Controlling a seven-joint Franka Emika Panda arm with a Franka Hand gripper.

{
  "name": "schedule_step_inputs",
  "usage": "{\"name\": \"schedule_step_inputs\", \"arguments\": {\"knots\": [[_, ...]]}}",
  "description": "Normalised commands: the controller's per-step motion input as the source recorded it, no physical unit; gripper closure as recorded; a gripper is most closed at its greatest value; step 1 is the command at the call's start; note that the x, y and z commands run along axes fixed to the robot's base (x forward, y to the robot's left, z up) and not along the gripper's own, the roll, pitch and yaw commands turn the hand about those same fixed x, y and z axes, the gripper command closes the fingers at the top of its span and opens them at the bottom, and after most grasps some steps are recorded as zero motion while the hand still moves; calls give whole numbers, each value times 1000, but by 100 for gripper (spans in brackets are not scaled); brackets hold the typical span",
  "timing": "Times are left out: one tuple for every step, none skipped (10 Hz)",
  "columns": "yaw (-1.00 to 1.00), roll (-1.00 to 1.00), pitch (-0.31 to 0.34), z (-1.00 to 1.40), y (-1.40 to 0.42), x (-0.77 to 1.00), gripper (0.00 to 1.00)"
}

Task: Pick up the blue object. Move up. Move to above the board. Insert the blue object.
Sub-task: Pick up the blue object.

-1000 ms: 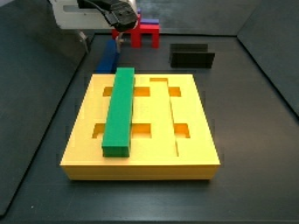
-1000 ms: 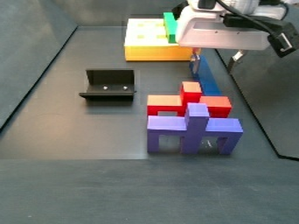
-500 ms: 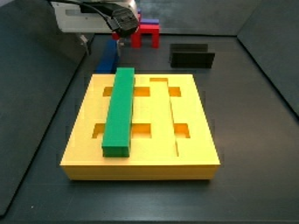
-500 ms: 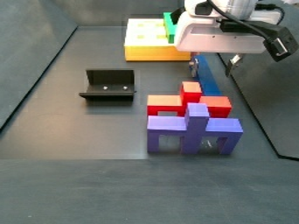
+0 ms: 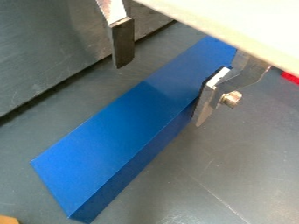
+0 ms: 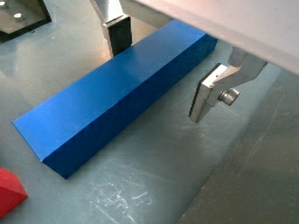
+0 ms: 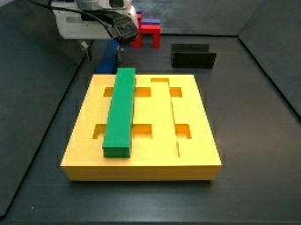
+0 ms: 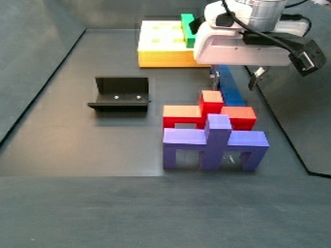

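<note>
Gripper (image 5: pixel 167 70) above dark-blue bar (image 5: pixel 135 131), fingers spread apart, one silver plate each side of bar, neither touching it in both wrist views. Blue object lies flat on dark floor, just beyond far end of yellow board (image 7: pixel 188 149) in side view, beside red piece (image 8: pixel 220 111). Green bar (image 7: pixel 119 110) already seated lengthwise in board groove; neighbouring groove free.

Progress, judged: early. Pick-up not yet done; bar straddled, not clamped. Left: close on bar, lift, carry above board, insert.
</note>
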Motion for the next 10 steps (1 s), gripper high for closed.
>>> {"name": "schedule_step_inputs", "arguments": {"knots": [[74, 0, 0, 0, 0, 0, 0], [97, 7, 0, 0, 0, 0, 0], [74, 1, 0, 0, 0, 0, 0], [0, 0, 0, 0, 0, 0, 0], [0, 0, 0, 0, 0, 0, 100], [0, 0, 0, 0, 0, 0, 100], [0, 0, 0, 0, 0, 0, 100], [0, 0, 0, 0, 0, 0, 100], [0, 0, 0, 0, 0, 0, 100], [0, 0, 0, 0, 0, 0, 100]]}}
